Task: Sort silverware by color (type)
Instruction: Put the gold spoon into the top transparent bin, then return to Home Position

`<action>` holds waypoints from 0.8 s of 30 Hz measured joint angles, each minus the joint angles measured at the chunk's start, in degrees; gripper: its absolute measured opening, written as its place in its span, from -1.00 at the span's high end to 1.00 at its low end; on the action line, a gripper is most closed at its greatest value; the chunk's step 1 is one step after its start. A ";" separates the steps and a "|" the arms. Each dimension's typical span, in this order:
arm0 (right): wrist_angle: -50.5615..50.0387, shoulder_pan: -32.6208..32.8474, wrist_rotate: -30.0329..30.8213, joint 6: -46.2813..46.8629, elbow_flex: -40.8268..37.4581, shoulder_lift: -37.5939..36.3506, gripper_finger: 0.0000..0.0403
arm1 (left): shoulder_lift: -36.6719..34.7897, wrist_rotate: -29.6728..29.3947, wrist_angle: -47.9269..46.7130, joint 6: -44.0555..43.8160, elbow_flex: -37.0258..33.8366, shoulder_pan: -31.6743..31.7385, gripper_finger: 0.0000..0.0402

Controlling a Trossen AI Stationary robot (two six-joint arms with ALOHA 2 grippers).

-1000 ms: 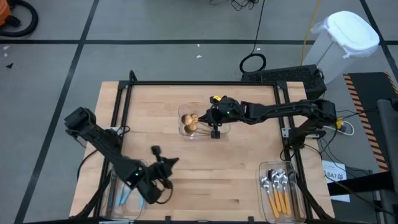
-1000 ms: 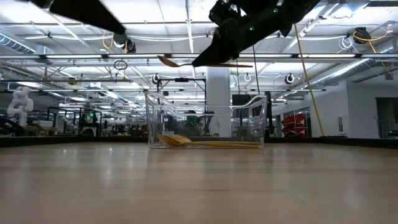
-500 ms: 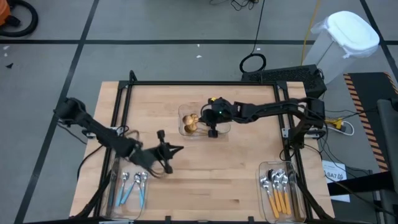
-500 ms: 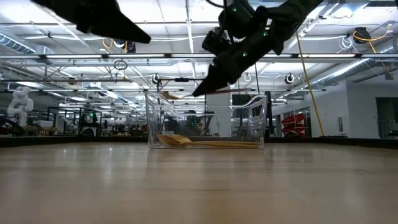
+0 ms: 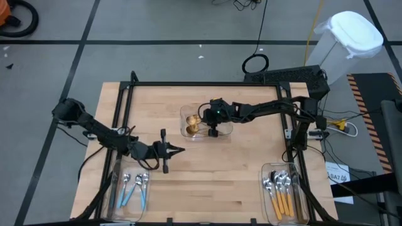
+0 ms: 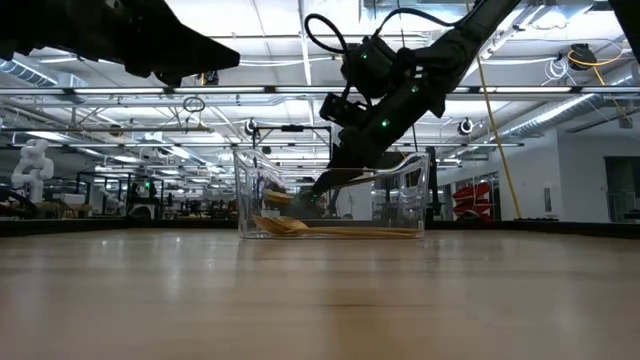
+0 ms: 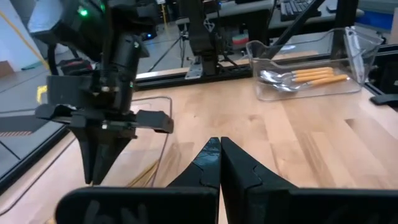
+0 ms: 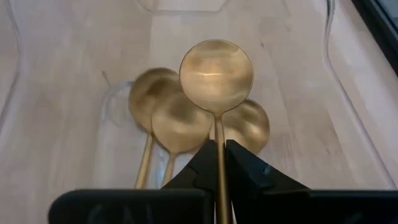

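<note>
Right gripper jaws pinch gold spoon handle, bowl pointing forward, away from them

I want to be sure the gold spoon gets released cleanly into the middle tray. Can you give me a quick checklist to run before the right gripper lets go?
1. Right gripper shut on the gold spoon by its handle: ok.
2. Held spoon is over the clear middle tray, inside its walls: ok in the right wrist view.
3. Tray holds only matching spoons: three other gold spoons lie under it: ok.
4. Spoon low enough to drop gently: in the low view it is about at the tray's rim; exact gap to the spoons below: cannot tell.
5. Left gripper shut, empty, and away from the tray: ok.
6. Blue-handled spoons and orange-handled spoons stay in their own trays: ok.
</note>
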 joint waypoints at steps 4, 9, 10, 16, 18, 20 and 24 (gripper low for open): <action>1.32 0.04 -0.44 -0.08 0.09 0.91 0.92 | 0.00 -0.01 -0.13 -0.02 0.00 0.37 1.00; 1.15 0.05 -0.42 -0.12 0.09 0.91 0.87 | 0.00 0.00 -0.33 0.18 0.00 0.33 1.00; 1.14 0.05 -0.42 -0.13 0.09 0.91 0.87 | 0.00 0.00 -0.37 0.07 0.00 0.47 1.00; 1.14 0.05 -0.40 -0.15 0.07 0.91 0.82 | 0.00 -0.02 -0.42 -0.07 0.00 0.44 1.00; 1.29 0.05 -0.34 -0.19 0.07 0.91 0.78 | 0.00 -0.02 -0.42 -0.14 0.00 0.46 1.00; 1.31 0.05 -0.19 -0.21 0.07 0.91 0.74 | 0.00 -0.02 -0.42 -0.29 0.02 0.46 1.00; 1.29 0.05 0.08 0.21 0.07 0.89 0.64 | 0.00 -0.02 -0.42 -0.60 0.02 0.48 1.00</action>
